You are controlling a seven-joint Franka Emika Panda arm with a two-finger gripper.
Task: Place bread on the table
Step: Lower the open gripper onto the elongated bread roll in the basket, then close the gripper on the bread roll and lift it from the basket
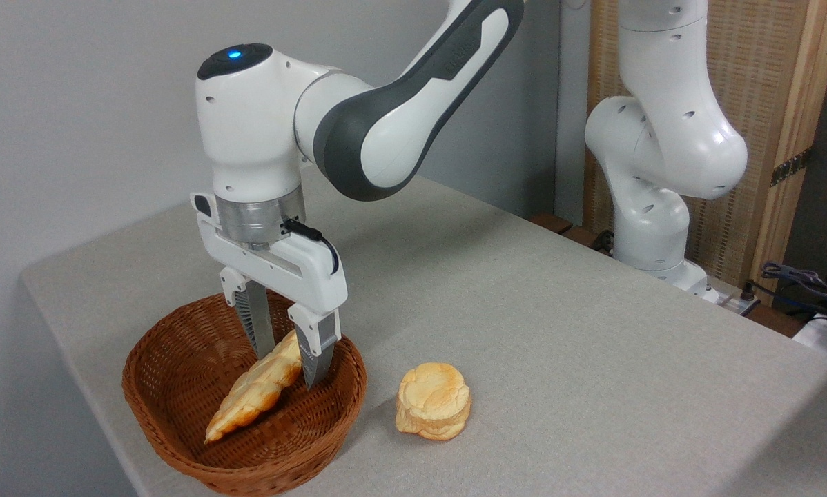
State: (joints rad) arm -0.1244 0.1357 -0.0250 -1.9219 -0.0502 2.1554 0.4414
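Fixed camera, looking down across a grey-beige counter [538,331] with rounded corners, set against a pale wall.

At about 8 o'clock in the frame, a brown wicker basket [179,421] resting on the counter near its front edge. Inside it, the bread [251,397], a long golden-yellow braided loaf with pointed ends, lying slantwise, lower tip toward 7 o'clock against the basket floor, upper end toward 1 o'clock and raised.

Reaching down into the basket from 12 o'clock, the white and dark grey Panda arm [379,117], blue light glowing on its topmost joint, a black cable looped at the wrist. Gripper [286,362] pointing straight down, its two fingers on either side of the loaf's upper end, one at 9 o'clock of it and one at 3 o'clock, not closed on the crust. Open around the bread, not grasping it, the far finger partly hidden behind the loaf.

Just beside the basket, toward 3 o'clock of it, a small round stacked bun [433,402] sitting on the bare counter, apart from the wicker rim.

At 2 o'clock in the frame, the arm's white base column [655,172] rising beyond the counter's far edge, before a woven wooden screen [765,96]. Loose cables [800,279] at the far right edge.
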